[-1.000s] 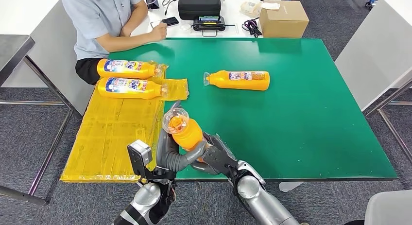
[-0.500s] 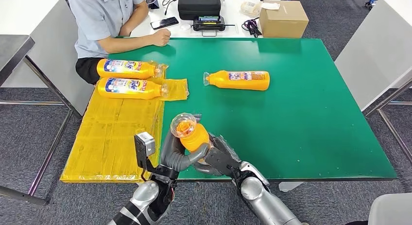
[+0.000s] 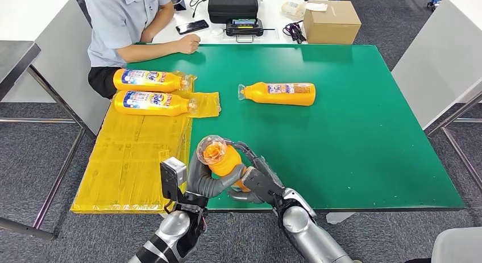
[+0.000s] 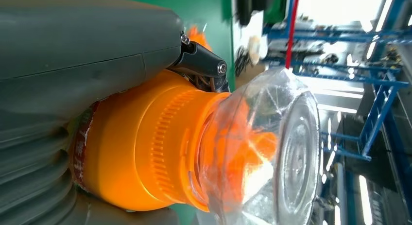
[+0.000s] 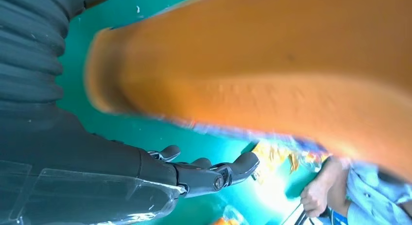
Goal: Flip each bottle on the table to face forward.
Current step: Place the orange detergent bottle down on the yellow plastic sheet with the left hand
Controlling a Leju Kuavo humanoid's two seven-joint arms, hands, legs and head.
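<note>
- Orange plastic bottle with a clear wrapped cap (image 3: 220, 158) is lifted above the near edge of the green table (image 3: 352, 143), its cap end pointing up toward the camera.
- Your left hand (image 3: 206, 180) grasps this bottle around its body; in the left wrist view you see the grey thumb and a dark finger (image 4: 201, 64) pressed on the orange shoulder (image 4: 141, 147).
- Your right hand (image 3: 258, 180) is at the other side of the bottle, touching it, with fingers curved along it; in the right wrist view the fingers (image 5: 214, 174) lie spread under the orange body (image 5: 272, 74), so I cannot tell if it really grips.
- Orange bottle with a label (image 3: 278, 94) lies on its side on the green table, well apart from the hands.
- Two more orange bottles (image 3: 149, 80) (image 3: 152, 103) lie side by side on the yellow sheet (image 3: 131, 161).
- You see a person in a light blue shirt (image 3: 128, 24) sitting at the far left corner.
</note>
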